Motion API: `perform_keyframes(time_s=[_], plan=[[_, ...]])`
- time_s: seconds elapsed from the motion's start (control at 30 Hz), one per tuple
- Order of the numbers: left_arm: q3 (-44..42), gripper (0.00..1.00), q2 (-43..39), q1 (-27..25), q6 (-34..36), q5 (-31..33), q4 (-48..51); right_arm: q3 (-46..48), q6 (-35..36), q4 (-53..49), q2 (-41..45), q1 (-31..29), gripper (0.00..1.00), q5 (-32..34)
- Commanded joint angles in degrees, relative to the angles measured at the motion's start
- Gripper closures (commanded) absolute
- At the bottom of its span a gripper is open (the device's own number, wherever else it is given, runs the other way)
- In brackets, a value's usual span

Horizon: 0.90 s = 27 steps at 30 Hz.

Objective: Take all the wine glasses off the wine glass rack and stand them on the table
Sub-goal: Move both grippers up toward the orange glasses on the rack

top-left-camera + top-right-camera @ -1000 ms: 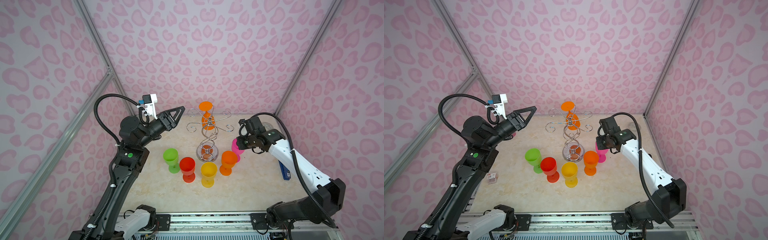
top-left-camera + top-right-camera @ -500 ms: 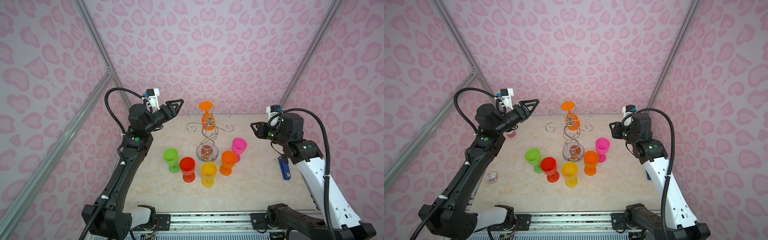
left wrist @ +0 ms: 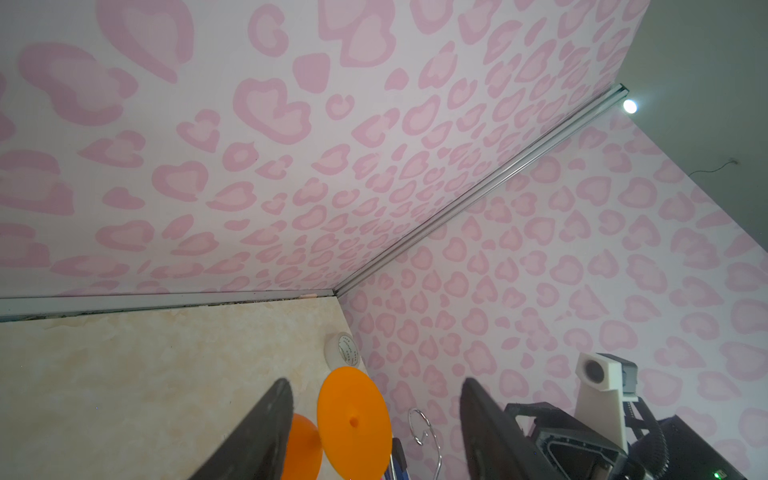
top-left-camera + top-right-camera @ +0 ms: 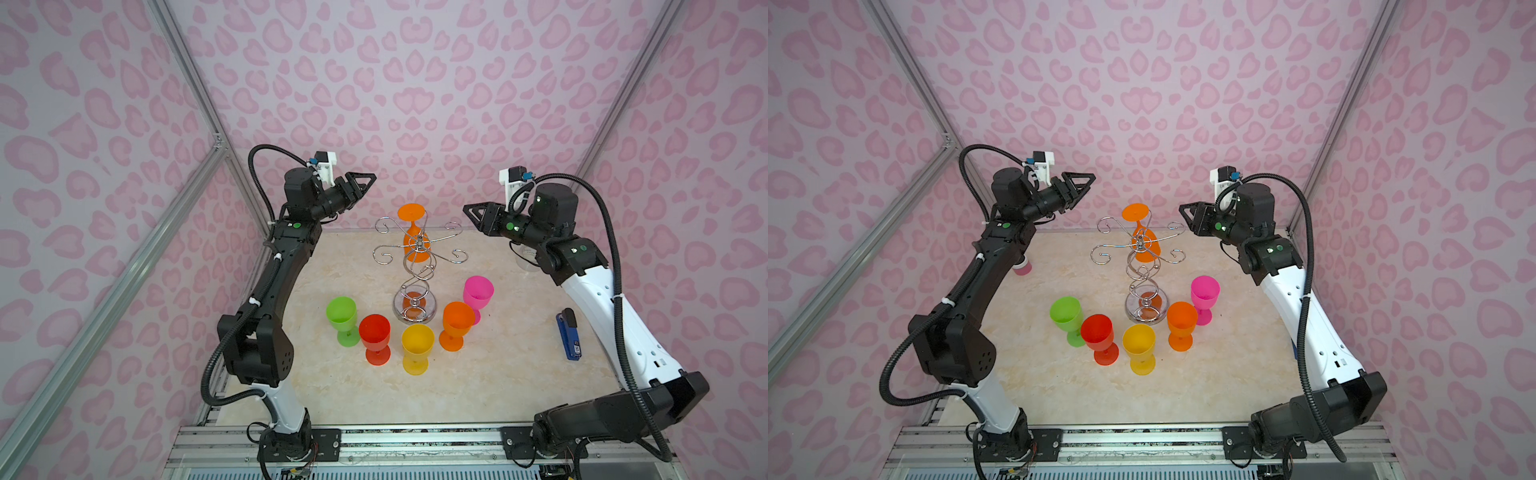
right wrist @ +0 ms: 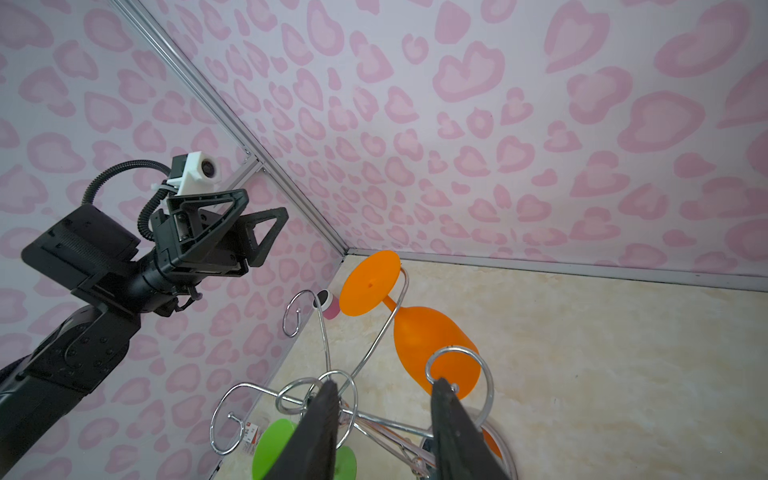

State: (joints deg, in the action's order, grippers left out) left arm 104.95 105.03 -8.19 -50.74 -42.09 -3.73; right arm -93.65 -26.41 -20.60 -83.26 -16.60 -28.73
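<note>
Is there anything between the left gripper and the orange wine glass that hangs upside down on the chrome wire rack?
Nothing visible. The open left gripper hovers apart from the orange plastic wine glass; in the left wrist view its round foot shows unblocked between the fingers. Only the chrome wire rack holds the glass.

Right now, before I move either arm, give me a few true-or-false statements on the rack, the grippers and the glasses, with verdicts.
1. An orange glass hangs upside down on the rack. True.
2. The left gripper grips that glass. False: it is open, empty and apart from it.
3. The right gripper is shut. False: its jaws stand apart.
4. The pink glass stands upright on the table. True.
</note>
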Motion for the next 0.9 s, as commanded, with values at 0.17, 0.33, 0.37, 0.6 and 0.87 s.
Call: perform_keyframes(time_s=[0.17,0.33,0.37,0.6,0.87], plan=[[8.66,0.38,10.32,-0.4,1.74,-7.12,2.58,1.71,-0.32,1.95,-0.36,-1.77,0.62,0.3],[9.44,0.4,11.86,-1.39,2.64,-9.86,3.0,3.44,-0.38,1.78,0.74,-1.76,0.62,0.99],[9.57,0.4,12.1,-1.56,2.99,-10.47,3.49,3.7,-0.38,1.88,0.94,-1.68,0.62,1.05],[9.62,0.46,13.18,-1.92,4.43,-14.41,5.0,5.13,-1.1,2.47,2.71,-0.84,0.62,0.97],[11.11,0.5,15.27,-2.85,4.99,-19.14,6.02,7.02,-1.93,2.67,4.77,0.62,0.62,0.73]])
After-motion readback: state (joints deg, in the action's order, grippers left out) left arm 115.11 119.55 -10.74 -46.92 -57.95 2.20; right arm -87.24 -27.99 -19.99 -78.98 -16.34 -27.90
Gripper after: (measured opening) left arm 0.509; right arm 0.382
